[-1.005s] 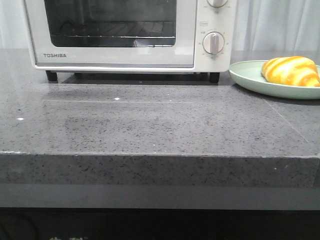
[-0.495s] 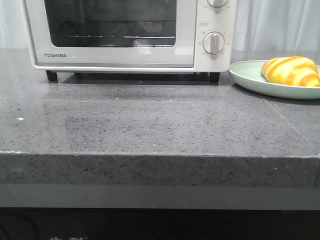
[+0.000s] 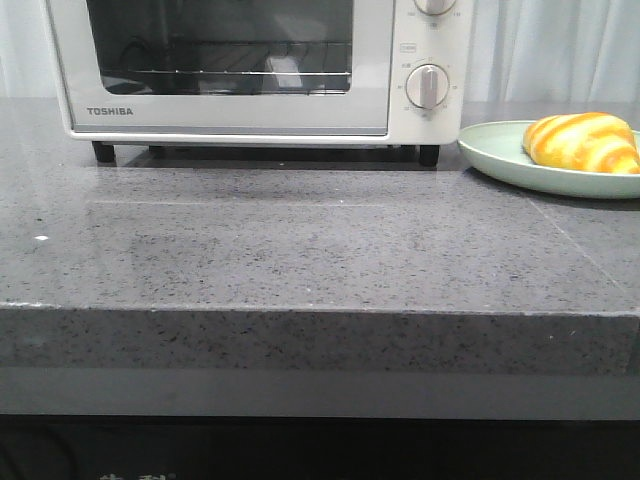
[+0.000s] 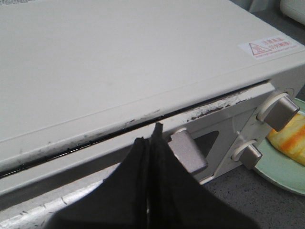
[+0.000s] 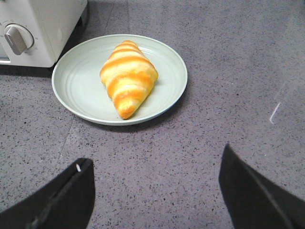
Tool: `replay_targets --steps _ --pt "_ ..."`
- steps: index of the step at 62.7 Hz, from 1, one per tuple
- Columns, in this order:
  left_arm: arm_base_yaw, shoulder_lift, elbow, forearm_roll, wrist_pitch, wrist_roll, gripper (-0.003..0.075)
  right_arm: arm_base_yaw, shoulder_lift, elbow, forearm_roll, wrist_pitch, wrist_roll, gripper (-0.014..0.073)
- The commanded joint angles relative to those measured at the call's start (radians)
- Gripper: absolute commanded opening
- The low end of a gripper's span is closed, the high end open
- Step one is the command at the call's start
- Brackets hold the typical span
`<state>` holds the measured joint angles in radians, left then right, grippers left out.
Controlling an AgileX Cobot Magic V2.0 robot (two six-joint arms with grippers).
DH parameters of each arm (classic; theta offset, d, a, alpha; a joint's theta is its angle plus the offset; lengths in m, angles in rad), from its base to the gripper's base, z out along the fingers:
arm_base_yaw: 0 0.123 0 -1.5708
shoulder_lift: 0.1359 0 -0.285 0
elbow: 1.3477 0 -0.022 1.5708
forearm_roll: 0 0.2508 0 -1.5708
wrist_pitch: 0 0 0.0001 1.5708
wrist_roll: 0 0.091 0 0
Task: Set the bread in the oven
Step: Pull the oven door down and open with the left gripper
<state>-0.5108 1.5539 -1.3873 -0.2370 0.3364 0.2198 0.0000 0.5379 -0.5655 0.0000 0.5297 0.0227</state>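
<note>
The bread (image 3: 583,142), a golden roll with orange stripes, lies on a pale green plate (image 3: 500,160) to the right of the white Toshiba oven (image 3: 230,115). In the left wrist view my left gripper (image 4: 155,131) is shut, its fingers pressed together with their tips at the top edge of the oven door (image 4: 95,157), beside a grey handle end (image 4: 188,152). A dark gap shows between the door and the oven top (image 4: 119,62). My right gripper (image 5: 156,167) is open and empty above the counter, short of the bread (image 5: 127,78) on its plate (image 5: 71,81). Neither gripper shows in the front view.
The oven's round knobs (image 3: 427,86) sit on its right panel, close to the plate. The grey speckled counter (image 3: 320,250) ends in a front edge. A white curtain (image 3: 550,50) hangs behind. The bread (image 4: 288,140) also shows in the left wrist view.
The picture in the oven's door window has shifted and the wire rack now shows more plainly, as if the door has tilted a little. The bread and plate have not moved.
</note>
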Motion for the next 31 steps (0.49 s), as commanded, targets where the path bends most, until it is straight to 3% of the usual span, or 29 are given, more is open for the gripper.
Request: replay_targets --steps 1,31 --pt "-0.007 -0.042 -0.023 -0.002 0.063 -0.002 -0.0018 -0.004 0.009 -0.028 -0.013 -0.081 -0.006 0.0559" --pt "-0.005 -0.283 -0.023 0.002 0.496 -0.004 -0.0018 -0.004 0.009 -0.028 0.0 -0.062 -0.006 0.0559"
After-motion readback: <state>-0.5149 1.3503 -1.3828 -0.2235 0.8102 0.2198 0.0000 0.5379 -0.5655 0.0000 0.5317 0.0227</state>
